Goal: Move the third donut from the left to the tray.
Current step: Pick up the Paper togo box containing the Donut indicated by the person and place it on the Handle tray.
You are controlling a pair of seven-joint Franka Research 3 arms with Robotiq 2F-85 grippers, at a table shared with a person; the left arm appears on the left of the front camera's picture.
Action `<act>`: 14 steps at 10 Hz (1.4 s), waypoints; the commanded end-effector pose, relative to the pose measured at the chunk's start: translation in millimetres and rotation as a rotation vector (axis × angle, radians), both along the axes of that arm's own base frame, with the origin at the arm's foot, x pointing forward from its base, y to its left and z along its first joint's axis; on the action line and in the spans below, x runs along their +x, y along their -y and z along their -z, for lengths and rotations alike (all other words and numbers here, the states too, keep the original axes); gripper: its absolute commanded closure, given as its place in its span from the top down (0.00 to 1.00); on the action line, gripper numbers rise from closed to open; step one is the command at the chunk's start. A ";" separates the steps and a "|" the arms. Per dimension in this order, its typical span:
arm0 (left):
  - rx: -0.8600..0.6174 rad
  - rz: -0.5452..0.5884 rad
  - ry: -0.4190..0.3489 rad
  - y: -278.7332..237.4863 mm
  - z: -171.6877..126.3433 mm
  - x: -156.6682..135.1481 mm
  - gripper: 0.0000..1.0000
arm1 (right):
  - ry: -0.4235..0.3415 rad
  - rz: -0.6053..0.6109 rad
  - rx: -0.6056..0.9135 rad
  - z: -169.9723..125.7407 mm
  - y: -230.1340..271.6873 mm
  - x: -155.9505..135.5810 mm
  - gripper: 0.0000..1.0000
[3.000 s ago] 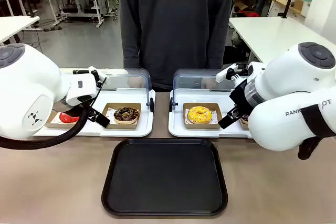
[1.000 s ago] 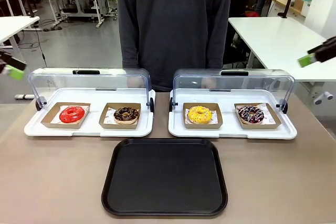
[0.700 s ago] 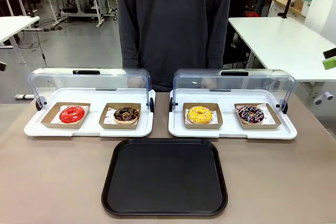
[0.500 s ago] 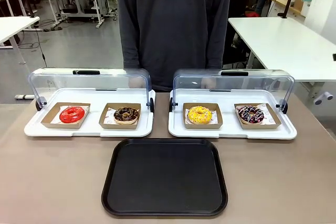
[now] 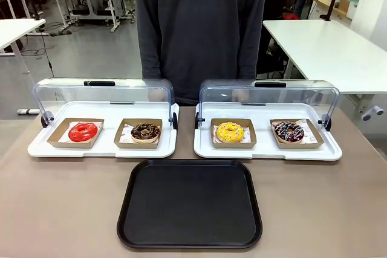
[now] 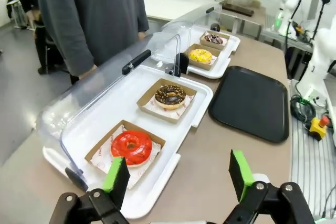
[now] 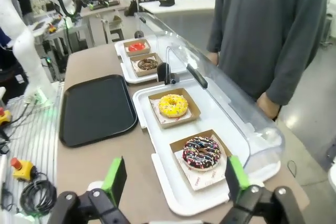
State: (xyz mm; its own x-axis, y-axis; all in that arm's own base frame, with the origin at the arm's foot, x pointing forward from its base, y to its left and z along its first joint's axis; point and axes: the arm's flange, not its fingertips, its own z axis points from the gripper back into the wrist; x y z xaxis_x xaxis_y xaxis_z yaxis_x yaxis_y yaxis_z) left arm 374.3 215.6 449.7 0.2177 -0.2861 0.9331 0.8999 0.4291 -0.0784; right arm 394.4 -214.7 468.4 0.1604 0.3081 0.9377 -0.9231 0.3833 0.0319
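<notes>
Materials check:
the tray point(image 5: 189, 205) is reading matt black plastic; the third donut point(image 5: 230, 131) is showing glossy yellow icing in a matt brown cardboard holder point(image 5: 233, 145); clear domed lids point(image 5: 269, 95) are glinting over smooth white plastic trays point(image 5: 266, 152).

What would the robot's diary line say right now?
yellow donut in cardboard holder, not yet on black tray | left gripper open | right gripper open
</notes>
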 end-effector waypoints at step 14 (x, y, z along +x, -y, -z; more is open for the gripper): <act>0.070 -0.108 -0.057 8.5 2.9 5.2 1.00 | -0.035 0.063 -0.006 1.8 8.5 4.7 1.00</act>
State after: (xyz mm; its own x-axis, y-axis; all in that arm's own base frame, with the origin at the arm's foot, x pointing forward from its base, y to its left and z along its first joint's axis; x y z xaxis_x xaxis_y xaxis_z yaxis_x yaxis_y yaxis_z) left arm 378.4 207.0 444.5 0.3122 -0.3222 0.8937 0.8360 0.5400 -0.0973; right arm 400.1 -223.1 466.0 0.2228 0.3033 0.9265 -0.8915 0.4479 0.0678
